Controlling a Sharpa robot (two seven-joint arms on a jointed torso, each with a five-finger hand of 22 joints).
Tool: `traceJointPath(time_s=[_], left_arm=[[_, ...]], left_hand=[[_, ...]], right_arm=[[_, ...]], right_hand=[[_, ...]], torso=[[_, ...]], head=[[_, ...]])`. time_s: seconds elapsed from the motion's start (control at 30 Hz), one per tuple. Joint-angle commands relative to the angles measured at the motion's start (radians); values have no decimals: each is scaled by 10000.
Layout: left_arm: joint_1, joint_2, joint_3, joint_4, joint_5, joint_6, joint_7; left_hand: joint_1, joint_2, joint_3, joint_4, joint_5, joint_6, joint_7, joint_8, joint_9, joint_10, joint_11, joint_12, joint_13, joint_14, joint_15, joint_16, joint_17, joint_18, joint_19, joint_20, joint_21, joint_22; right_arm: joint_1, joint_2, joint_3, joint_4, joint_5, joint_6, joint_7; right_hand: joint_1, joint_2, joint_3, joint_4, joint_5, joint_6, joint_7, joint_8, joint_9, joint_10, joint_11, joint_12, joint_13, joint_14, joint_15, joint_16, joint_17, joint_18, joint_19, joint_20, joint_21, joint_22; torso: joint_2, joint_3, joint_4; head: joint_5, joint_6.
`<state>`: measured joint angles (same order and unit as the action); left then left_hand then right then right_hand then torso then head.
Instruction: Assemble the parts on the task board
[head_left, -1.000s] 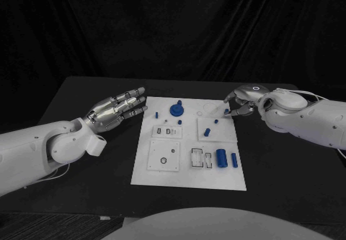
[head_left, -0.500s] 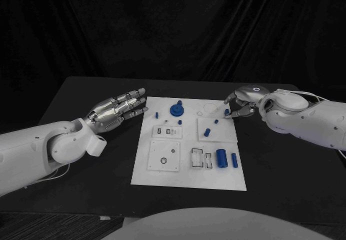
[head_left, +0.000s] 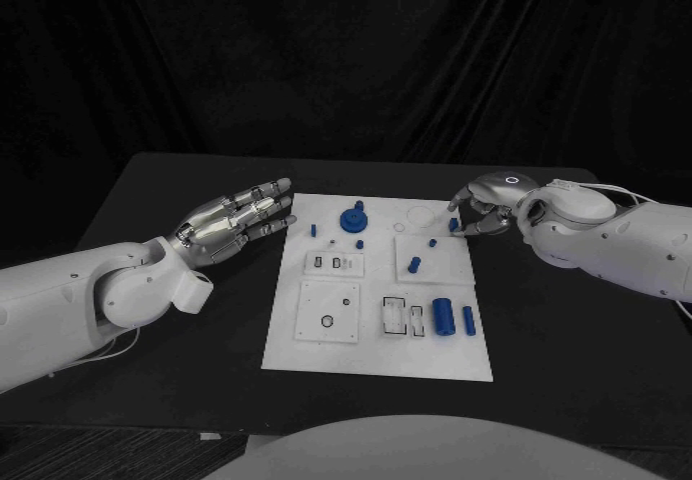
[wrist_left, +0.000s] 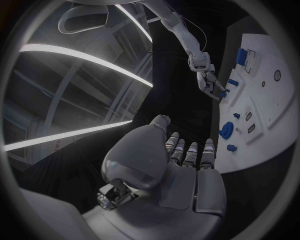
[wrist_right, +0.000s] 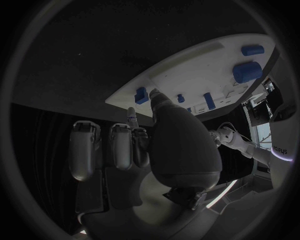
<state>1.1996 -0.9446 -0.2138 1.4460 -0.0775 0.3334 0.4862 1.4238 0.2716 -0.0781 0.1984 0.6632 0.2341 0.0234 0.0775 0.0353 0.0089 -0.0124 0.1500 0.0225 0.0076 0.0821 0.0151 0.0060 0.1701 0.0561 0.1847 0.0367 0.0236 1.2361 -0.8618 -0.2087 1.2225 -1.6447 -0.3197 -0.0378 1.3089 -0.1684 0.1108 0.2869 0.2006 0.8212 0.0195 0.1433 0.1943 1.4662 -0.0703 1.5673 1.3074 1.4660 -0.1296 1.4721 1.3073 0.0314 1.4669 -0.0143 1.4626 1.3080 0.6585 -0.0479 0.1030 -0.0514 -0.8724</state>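
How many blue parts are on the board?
9: knob and five small pegs far half, one peg by right hand, two cylinders near right. Others may be hidden.

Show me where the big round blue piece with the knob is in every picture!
Head view: big round blue piece at the board's far end.
Left wrist view: same piece, beyond the left hand.
Right wrist view: cannot tell.
Shared landmark: the white task board.
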Motion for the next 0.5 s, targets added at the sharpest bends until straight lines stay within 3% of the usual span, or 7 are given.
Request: traceJointPath(time_s=[0.03, 0.5], left_arm=[[-16, 22, 9, 9, 11, 176, 36], [-24, 34, 9, -21, 11, 219, -19]], left_hand=[[49, 61, 29, -9, 43, -18, 9, 25, 11, -8, 67, 44, 14, 7, 59, 61, 14, 42, -25, 66, 40, 15], [49, 69, 55, -24, 49, -5, 18, 33, 14, -7, 72, 46, 15, 7, 61, 62, 15, 43, -28, 68, 38, 13]], right_arm=[[-32, -12, 3, 22, -52, 37, -40], [-45, 19, 3, 11, -52, -29, -116]], right_hand=[[145, 5, 54, 26, 11, 185, 8, 152, 122, 1046, 80, 35, 2634, 742, -60, 38, 875, 13, 513, -68, -31, 2012], [185, 125, 15, 32, 112, 578, 43, 1233, 870, 1046, 106, 35, 2634, 736, -43, 51, 866, 9, 521, -52, -41, 2042]], torso=[[3, -2, 1], [4, -2, 1]], head=[[-1, -3], [13, -3]])
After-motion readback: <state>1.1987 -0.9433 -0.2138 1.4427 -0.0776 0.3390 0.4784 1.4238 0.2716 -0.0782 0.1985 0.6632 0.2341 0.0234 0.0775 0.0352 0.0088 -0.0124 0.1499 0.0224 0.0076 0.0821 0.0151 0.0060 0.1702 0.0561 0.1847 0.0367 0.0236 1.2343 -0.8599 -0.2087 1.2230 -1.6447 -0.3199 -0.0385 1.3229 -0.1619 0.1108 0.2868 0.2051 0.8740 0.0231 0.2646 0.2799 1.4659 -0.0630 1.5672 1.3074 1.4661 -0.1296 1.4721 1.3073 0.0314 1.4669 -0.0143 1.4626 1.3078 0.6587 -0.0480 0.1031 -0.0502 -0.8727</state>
